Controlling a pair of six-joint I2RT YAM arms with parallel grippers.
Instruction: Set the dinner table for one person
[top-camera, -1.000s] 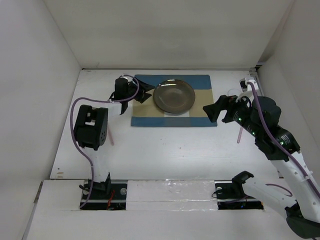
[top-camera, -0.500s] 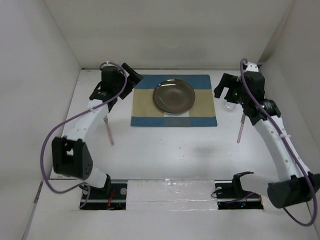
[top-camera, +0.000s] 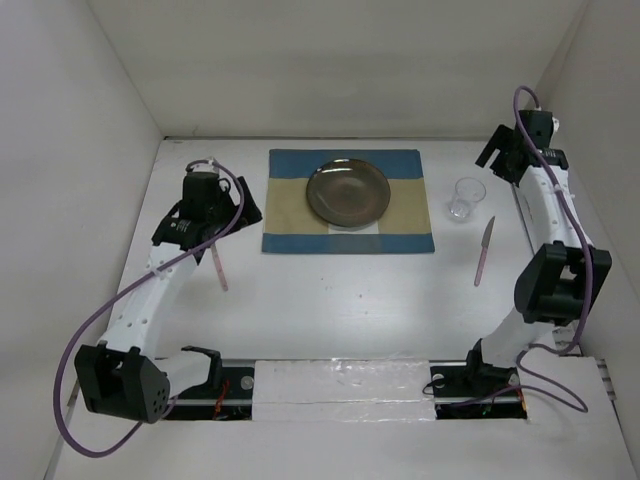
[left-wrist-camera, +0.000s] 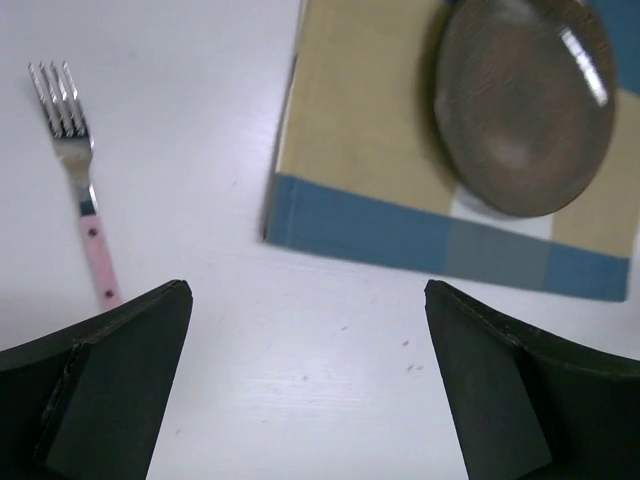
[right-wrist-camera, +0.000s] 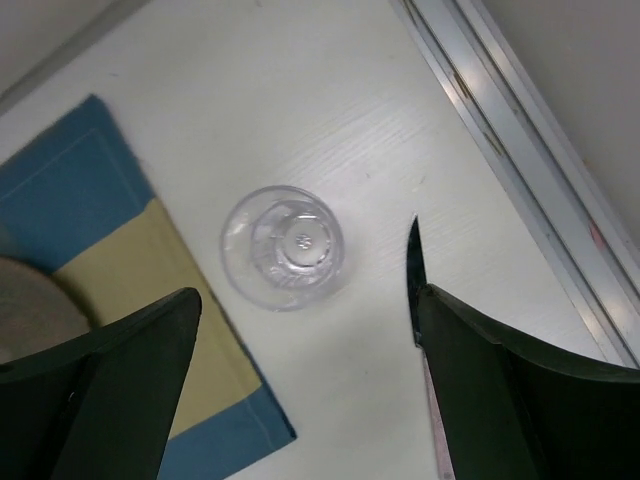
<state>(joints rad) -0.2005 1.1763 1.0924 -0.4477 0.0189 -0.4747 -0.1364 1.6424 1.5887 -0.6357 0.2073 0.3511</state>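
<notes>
Both arms have swung back from the blue-and-beige checked cloth placemat (top-camera: 290, 200) since a second ago. The left end effector (left-wrist-camera: 305, 295), spread wide and empty, hovers over the large flat matte white rectangular counter (top-camera: 340, 290). The pink-handled steel fork (left-wrist-camera: 80, 180) lies ahead-left of it, long axis pointing away, nearer this arm. The right end effector (right-wrist-camera: 307, 295) is likewise released, with the clear round glass (right-wrist-camera: 283, 245) straight ahead.

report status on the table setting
Left tool open, empty; right tool open, empty. Dinner table laid: plate on placemat, fork left, glass and knife right. Nothing in the way.
</notes>
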